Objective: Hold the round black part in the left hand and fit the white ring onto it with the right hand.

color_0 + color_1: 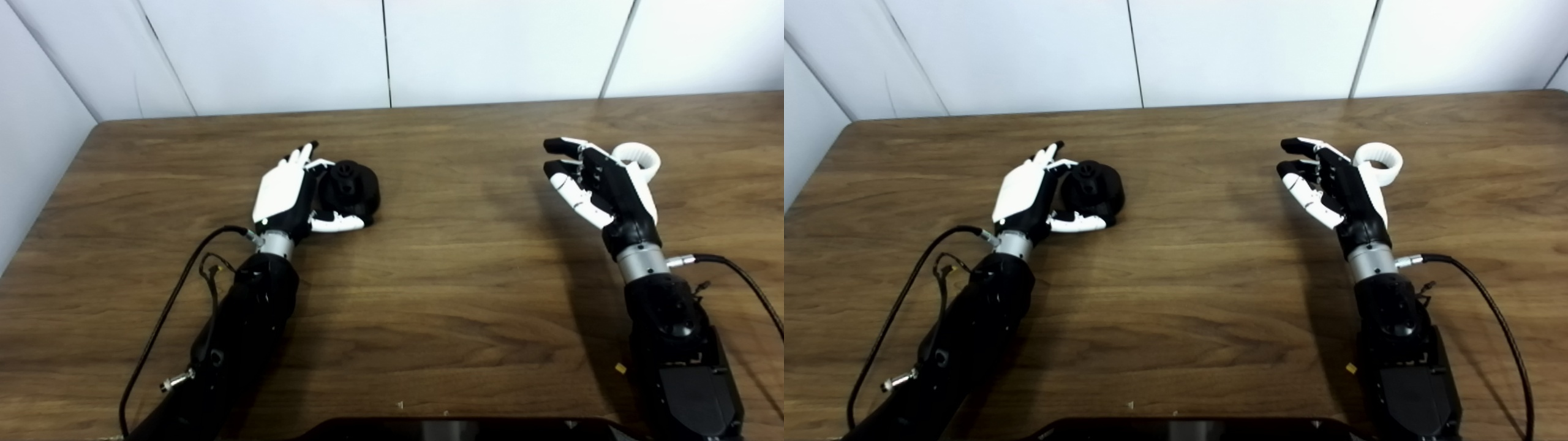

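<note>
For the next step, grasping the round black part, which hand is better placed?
Left. The left hand is open right beside the round black part, fingers and thumb already curving around it on the table. The right hand is open far across, next to the white ring.

On the table, the round part lies left of centre, with the left hand touching its left side. The ring lies at right, just behind the right hand. The two are well apart.
</note>
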Robot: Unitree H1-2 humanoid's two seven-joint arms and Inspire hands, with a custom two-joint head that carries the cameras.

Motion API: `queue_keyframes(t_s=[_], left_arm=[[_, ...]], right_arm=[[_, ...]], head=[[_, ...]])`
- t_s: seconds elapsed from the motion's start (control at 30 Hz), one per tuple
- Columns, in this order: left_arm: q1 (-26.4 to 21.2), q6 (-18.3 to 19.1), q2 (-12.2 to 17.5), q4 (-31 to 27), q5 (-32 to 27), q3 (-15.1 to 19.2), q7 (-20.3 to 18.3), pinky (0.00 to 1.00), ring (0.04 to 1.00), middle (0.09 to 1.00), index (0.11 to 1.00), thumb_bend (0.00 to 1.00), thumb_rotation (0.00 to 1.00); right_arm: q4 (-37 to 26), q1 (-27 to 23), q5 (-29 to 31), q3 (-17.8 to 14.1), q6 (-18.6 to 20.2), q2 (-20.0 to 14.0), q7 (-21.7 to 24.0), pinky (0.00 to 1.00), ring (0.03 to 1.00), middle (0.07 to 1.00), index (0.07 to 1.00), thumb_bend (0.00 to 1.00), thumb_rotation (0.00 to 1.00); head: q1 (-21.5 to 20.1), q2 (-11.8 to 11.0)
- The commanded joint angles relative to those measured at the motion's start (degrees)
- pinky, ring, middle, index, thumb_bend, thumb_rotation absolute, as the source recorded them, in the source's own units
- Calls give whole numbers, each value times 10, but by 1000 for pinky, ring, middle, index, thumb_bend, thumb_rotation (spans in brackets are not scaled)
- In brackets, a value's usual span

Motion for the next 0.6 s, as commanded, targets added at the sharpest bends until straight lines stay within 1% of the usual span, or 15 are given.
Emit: queue_keyframes(t_s=[0.0, 0.17, 0.3, 0.43, 0.57], left_arm=[[7, -10, -4, -6, 6, -14, -26, 1000, 1000, 1000, 665, 957, 409], [18, -36, -12, -19, 2, -20, -34, 1000, 1000, 1000, 663, 987, 415], [27, -62, -16, -29, -1, -27, -47, 1000, 1000, 1000, 664, 1000, 393], [36, -71, -19, -45, 4, -37, -62, 1000, 1000, 1000, 668, 1000, 404], [45, -81, -27, -53, 10, -43, -63, 1000, 1000, 1000, 667, 1000, 401]], right_arm=[[-22, -26, -2, -3, -17, -5, -1, 709, 725, 789, 727, 523, 530], [-23, -27, -2, -3, -14, -8, 0, 738, 734, 792, 731, 521, 536], [-27, -28, 0, -4, -10, -8, 1, 724, 739, 793, 732, 526, 529], [-31, -28, 0, -4, -9, -6, -1, 717, 733, 786, 728, 524, 524], [-33, -28, -1, -4, -10, -6, -2, 723, 727, 783, 724, 511, 512]], head=[[0, 0], [0, -1], [-5, -1], [-10, 0], [-12, 0]])
